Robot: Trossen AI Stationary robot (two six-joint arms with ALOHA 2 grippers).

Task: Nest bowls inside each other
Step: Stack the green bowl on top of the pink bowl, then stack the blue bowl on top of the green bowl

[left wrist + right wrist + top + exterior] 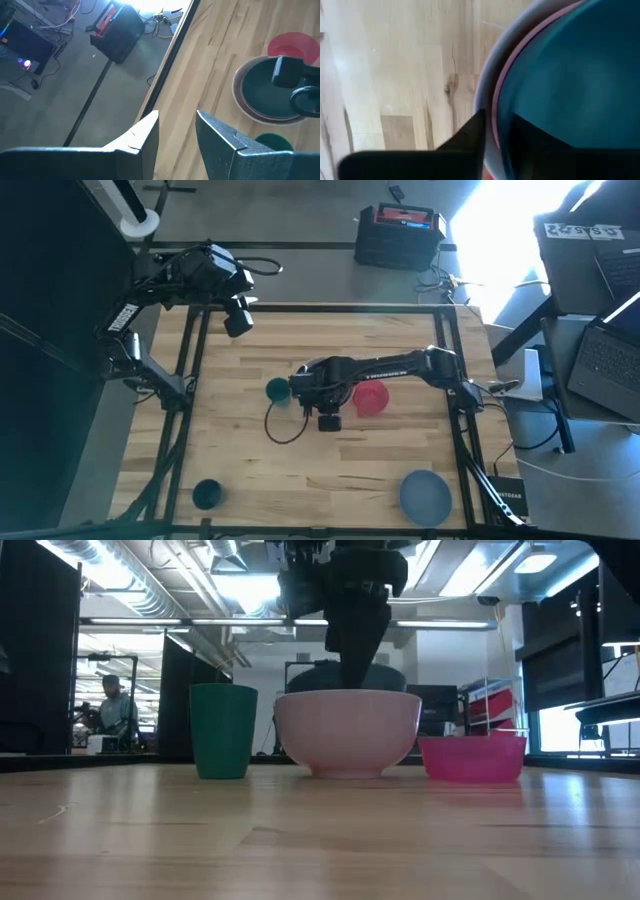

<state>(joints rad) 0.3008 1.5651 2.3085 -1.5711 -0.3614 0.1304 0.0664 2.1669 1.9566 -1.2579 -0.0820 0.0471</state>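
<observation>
Pale pink plastic sits at the middle of the wooden table [240, 440]. That is the pale pink bowl [348, 735], and the dark grey-blue bowl [264, 94] is nested inside it. My right pincer [492, 122] reaches down into this stack from directly above and sits at the rim of the nested bowl. Whether I am pinching that rim or have let it go, I cannot tell. From my right wrist the blue inside fills most of what I see. A pink rim runs round it, with a paler edge outside that. Seen from overhead, the red bowl [371, 399] stands at three o'clock from the stack, just beside it. A small teal cup [277, 390] stands at nine o'clock, also close by. From table height it looks tall and narrow, standing upright beside the pink one. A second teal cup [207, 495] stands well apart at seven o'clock, near the table's front edge. A second grey-blue bowl [425, 493] sits at five o'clock, by that same edge. My left pincer [238, 320] hangs at the table's back edge, at about eleven o'clock from the stack and well away from every bowl. Its fingers [145, 137] stand partly apart, with only bare wood showing in the gap, and it holds nothing.
</observation>
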